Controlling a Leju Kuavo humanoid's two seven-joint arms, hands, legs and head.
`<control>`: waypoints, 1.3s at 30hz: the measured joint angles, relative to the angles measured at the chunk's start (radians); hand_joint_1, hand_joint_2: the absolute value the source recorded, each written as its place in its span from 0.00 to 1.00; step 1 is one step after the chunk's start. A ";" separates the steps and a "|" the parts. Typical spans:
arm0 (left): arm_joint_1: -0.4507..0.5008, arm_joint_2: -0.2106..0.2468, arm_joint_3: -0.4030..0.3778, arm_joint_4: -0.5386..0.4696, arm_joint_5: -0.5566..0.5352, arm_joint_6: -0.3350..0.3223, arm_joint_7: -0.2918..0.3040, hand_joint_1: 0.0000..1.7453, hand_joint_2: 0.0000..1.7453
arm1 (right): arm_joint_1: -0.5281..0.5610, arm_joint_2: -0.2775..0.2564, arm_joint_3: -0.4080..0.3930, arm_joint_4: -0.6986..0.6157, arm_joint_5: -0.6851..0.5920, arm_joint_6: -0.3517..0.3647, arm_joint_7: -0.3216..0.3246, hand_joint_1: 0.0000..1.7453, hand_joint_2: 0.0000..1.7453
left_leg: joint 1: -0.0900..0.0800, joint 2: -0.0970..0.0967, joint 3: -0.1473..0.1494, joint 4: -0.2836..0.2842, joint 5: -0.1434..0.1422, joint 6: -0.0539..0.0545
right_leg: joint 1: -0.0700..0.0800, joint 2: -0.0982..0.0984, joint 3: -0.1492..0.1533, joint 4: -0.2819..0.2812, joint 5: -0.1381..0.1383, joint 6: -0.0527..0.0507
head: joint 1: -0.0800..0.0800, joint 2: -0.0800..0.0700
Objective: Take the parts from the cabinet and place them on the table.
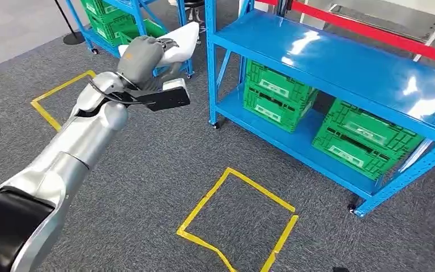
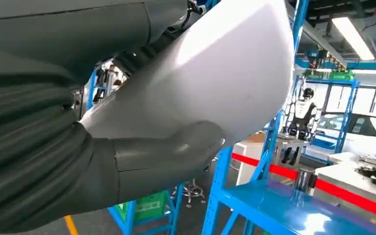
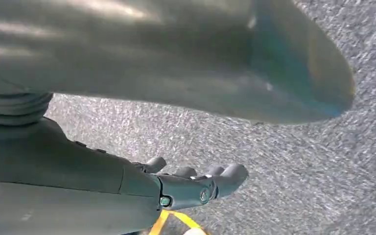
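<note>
Left hand (image 1: pixel 143 56): you've got it clenched round the white part (image 1: pixel 177 41) — raised, just left of the blue shelf (image 1: pixel 340 62).
Right hand (image 3: pixel 196 183): holds nothing, fingers loosely apart, over grey carpet (image 3: pixel 293 161).
Shelf: green crates (image 1: pixel 274 93) on lwr level.

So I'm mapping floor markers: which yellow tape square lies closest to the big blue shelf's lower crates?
The yellow tape square in the foreground, just before the blue shelf; the other lies behind the left arm.
</note>
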 joint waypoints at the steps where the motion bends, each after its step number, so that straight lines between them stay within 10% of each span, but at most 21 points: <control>1: -0.001 0.000 0.000 0.000 -0.002 -0.001 0.001 1.00 1.00 | -0.001 0.002 -0.002 0.000 0.000 0.000 -0.005 0.00 0.00 | -0.004 0.038 0.000 0.010 -0.007 -0.001 | 0.001 -0.016 0.003 -0.004 0.003 -0.005 | 0.001 0.000; 3: -0.008 -0.003 0.000 0.002 -0.006 -0.003 0.000 1.00 1.00 | 0.003 -0.002 -0.007 -0.001 0.000 -0.002 -0.007 0.00 0.00 | -0.004 0.144 -0.051 0.120 -0.073 -0.012 | 0.005 -0.039 0.004 -0.005 0.000 -0.018 | -0.013 0.000; 6: 0.001 -0.003 0.000 0.006 -0.008 -0.003 -0.008 1.00 1.00 | 0.009 -0.004 -0.012 -0.001 0.000 -0.004 -0.003 0.00 0.00 | 0.007 0.171 -0.145 0.311 -0.138 -0.021 | 0.006 -0.083 0.006 -0.005 -0.003 -0.021 | -0.014 0.000; 9: 0.004 0.000 0.000 0.009 -0.008 0.001 -0.017 1.00 1.00 | 0.008 -0.004 -0.012 -0.001 0.001 -0.004 -0.003 0.00 0.00 | 0.011 0.191 -0.056 0.147 -0.044 -0.019 | 0.007 -0.122 0.015 -0.004 -0.010 -0.015 | -0.014 0.000; 11: -0.003 0.002 0.000 0.009 -0.010 0.004 -0.018 1.00 1.00 | 0.008 -0.004 -0.012 -0.001 0.004 -0.005 -0.005 0.00 0.00 | -0.008 0.289 0.020 0.003 -0.023 -0.003 | 0.012 -0.145 0.024 -0.004 -0.018 -0.006 | -0.014 0.000; 15: -0.006 0.026 0.000 0.008 -0.022 0.004 -0.018 1.00 1.00 | 0.007 -0.001 -0.012 -0.001 0.016 -0.003 -0.021 0.00 0.00 | -0.016 0.228 0.020 -0.008 -0.013 0.021 | 0.016 -0.196 0.038 -0.013 -0.024 0.015 | -0.013 0.000; 16: -0.005 0.029 0.000 0.005 -0.023 0.004 -0.017 1.00 1.00 | 0.005 -0.001 -0.012 -0.001 0.022 0.001 -0.022 0.00 0.00 | -0.003 0.213 0.031 -0.019 -0.005 0.029 | 0.008 -0.177 0.034 -0.009 -0.033 0.022 | -0.011 0.000; 18: -0.013 0.040 0.001 0.006 -0.023 0.002 -0.011 1.00 1.00 | 0.005 0.000 -0.012 0.000 0.032 0.006 -0.023 0.00 0.00 | -0.001 0.192 0.030 -0.023 -0.002 0.038 | 0.005 -0.064 -0.002 0.078 -0.084 0.024 | -0.008 0.000; 21: -0.006 0.048 0.001 0.013 -0.023 -0.010 -0.019 1.00 1.00 | 0.011 -0.002 -0.012 0.000 0.035 0.006 -0.016 0.00 0.00 | -0.001 0.143 0.029 -0.020 -0.004 0.043 | 0.008 -0.036 -0.116 0.301 -0.166 0.027 | -0.006 0.000; 24: -0.005 0.060 0.001 0.020 -0.020 -0.016 -0.027 1.00 1.00 | 0.009 -0.002 -0.012 0.000 0.035 0.008 -0.016 0.00 0.00 | 0.003 0.094 0.029 -0.009 -0.007 0.037 | 0.004 -0.032 -0.074 0.174 -0.060 0.027 | -0.006 0.000; 25: -0.005 0.064 0.001 0.021 -0.018 -0.016 -0.032 1.00 1.00 | 0.009 -0.002 -0.012 0.000 0.035 0.008 -0.016 0.00 0.00 | 0.006 0.077 0.028 -0.001 -0.011 0.030 | -0.001 -0.007 -0.024 0.066 -0.006 0.029 | -0.006 0.000; 26: -0.006 0.066 0.001 0.022 -0.017 -0.016 -0.036 1.00 1.00 | 0.009 -0.002 -0.012 0.000 0.036 0.008 -0.016 0.00 0.00 | 0.008 0.064 0.022 0.006 -0.015 0.024 | -0.011 0.057 -0.002 0.020 -0.012 0.031 | -0.006 0.000; 31: -0.006 0.103 0.002 0.034 -0.018 -0.011 -0.043 1.00 1.00 | 0.003 0.002 -0.011 0.000 0.049 0.007 -0.016 0.00 0.00 | 0.012 0.005 -0.003 -0.001 -0.001 -0.014 | -0.008 0.003 0.005 0.002 -0.004 0.002 | -0.005 0.000; 33: -0.008 0.129 0.002 0.033 -0.015 -0.008 -0.044 1.00 1.00 | 0.003 0.001 -0.008 0.000 0.059 0.008 -0.021 0.00 0.00 | 0.003 0.123 -0.031 0.071 -0.044 -0.021 | -0.001 -0.017 0.012 -0.004 -0.003 -0.013 | -0.018 0.000; 34: -0.008 0.140 0.003 0.033 -0.013 -0.008 -0.046 1.00 1.00 | 0.006 0.001 -0.007 0.000 0.062 0.010 -0.024 0.00 0.00 | 0.005 0.152 -0.070 0.151 -0.082 -0.024 | 0.003 -0.029 0.014 -0.004 -0.005 -0.017 | -0.016 0.000; 37: 0.014 0.174 0.003 0.033 -0.013 -0.013 -0.046 1.00 1.00 | 0.008 0.000 -0.002 0.000 0.070 0.021 -0.030 0.00 0.00 | 0.008 0.171 -0.154 0.312 -0.127 -0.027 | 0.010 -0.072 0.017 -0.004 -0.010 -0.023 | -0.017 0.000; 39: 0.018 0.192 0.003 0.033 -0.013 -0.015 -0.045 1.00 1.00 | 0.007 0.000 0.002 0.000 0.073 0.021 -0.032 0.00 0.00 | 0.008 0.178 -0.096 0.202 -0.058 -0.022 | 0.013 -0.100 0.023 -0.004 -0.016 -0.023 | -0.018 0.000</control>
